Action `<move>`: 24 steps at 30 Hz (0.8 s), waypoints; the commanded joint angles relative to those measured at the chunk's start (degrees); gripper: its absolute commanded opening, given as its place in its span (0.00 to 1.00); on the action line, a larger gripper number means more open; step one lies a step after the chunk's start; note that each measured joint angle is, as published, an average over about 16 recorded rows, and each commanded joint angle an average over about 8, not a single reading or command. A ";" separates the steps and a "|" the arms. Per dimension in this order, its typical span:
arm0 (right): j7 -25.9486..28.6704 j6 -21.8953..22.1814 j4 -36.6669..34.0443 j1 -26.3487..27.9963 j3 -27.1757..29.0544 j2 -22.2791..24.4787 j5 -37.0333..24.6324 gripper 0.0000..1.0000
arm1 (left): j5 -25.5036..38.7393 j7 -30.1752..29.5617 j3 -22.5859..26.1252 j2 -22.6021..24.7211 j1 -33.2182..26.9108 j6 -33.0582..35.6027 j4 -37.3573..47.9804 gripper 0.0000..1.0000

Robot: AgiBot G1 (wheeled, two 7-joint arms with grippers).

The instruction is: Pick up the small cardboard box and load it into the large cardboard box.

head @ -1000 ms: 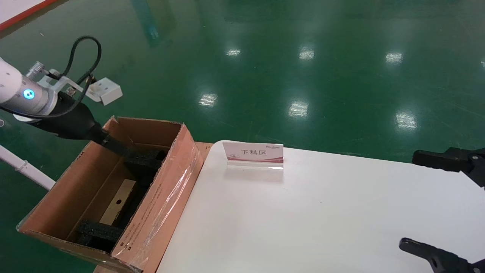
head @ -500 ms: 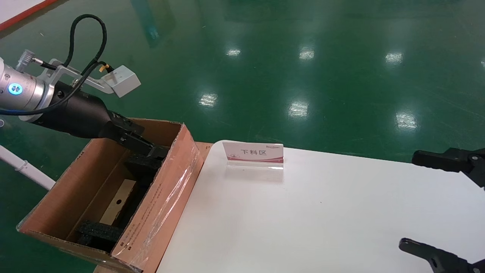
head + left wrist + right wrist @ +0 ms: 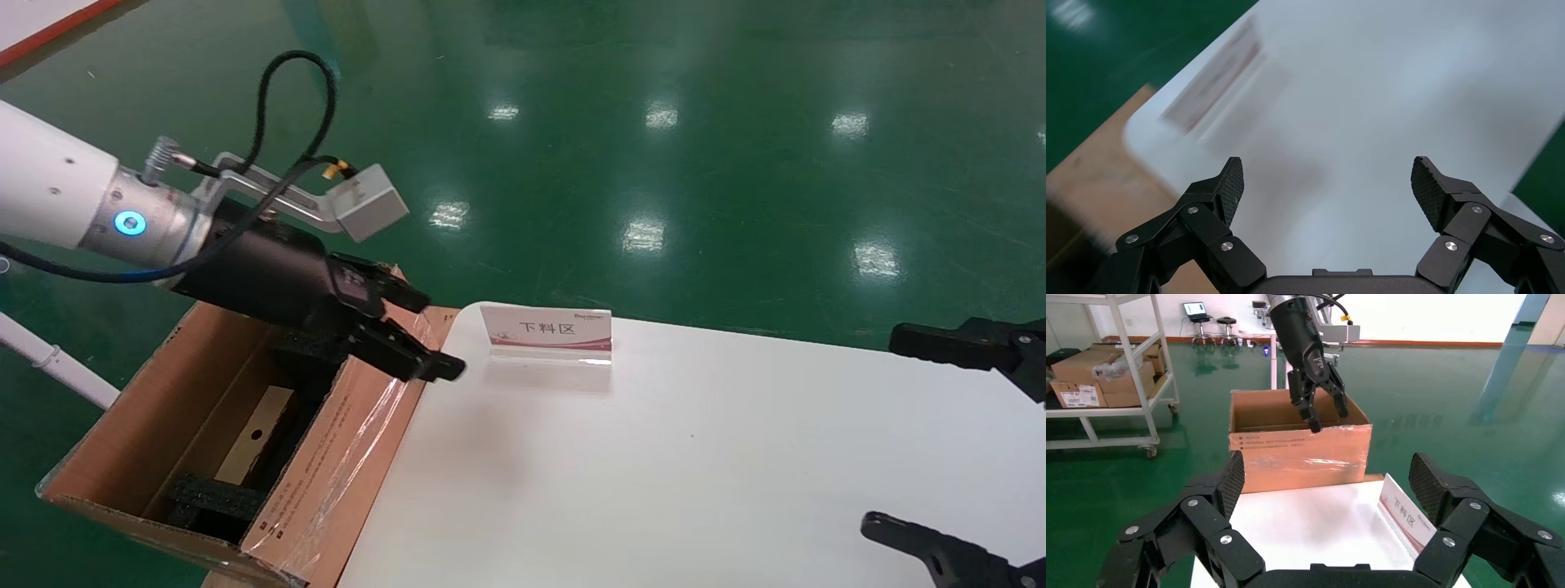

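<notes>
**Left gripper clear of the loaded carton, jaws wide**

The left gripper (image 3: 413,331) is shown empty, its jaws spread wide, poised above the near-side rim of the large cardboard box (image 3: 343,457) and pointing out over the white surface (image 3: 654,457). The small cardboard box (image 3: 255,445) lies below and behind the gripper, deep inside the large box, lodged between two black foam blocks (image 3: 214,498); only its pale tan face with a small round hole is seen. Loading is therefore judged complete, and the step in hand to be a withdrawal. It is best done by keeping the gripper above the rim, so that the taped wall is not caught and the carton not dragged. The large box is brown corrugated board, long and deep, with glossy, wrinkled clear tape and small print on the wall nearest the surface. The foam appears coarse and matt. A sign card (image 3: 546,332) stands just ahead of the gripper on the smooth surface. The right gripper (image 3: 1327,478) is parked at the far side of the surface, likewise wide and empty.
</notes>
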 commanded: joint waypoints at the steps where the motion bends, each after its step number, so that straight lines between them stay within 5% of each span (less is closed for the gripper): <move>1: 0.00 0.00 0.00 0.00 -0.01 0.00 0.00 1.00 | -0.76 1.64 -3.42 0.25 2.78 0.59 -0.24 1.00; 24: -0.03 0.03 0.00 0.02 -0.07 0.03 0.05 1.00 | -9.45 20.45 -42.64 3.11 34.58 7.40 -3.04 1.00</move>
